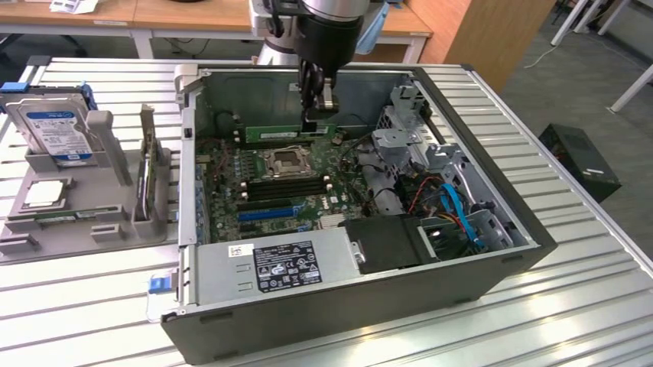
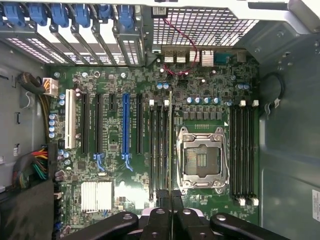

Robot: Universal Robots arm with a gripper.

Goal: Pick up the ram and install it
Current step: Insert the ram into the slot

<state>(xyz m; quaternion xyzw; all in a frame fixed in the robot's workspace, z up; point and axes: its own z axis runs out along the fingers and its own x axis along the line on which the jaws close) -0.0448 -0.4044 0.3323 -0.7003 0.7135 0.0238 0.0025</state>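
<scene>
The arm ends in a stout black cylinder beneath a silver-grey collar, with a pale blue cap on the side toward the exterior view's right and a pale cable along the other side. Below it the gripper is black, with slim dark fingers. Seen from the wrist, it shows flat black link bars with rounded ends, each carrying a round silver pivot pin.
</scene>
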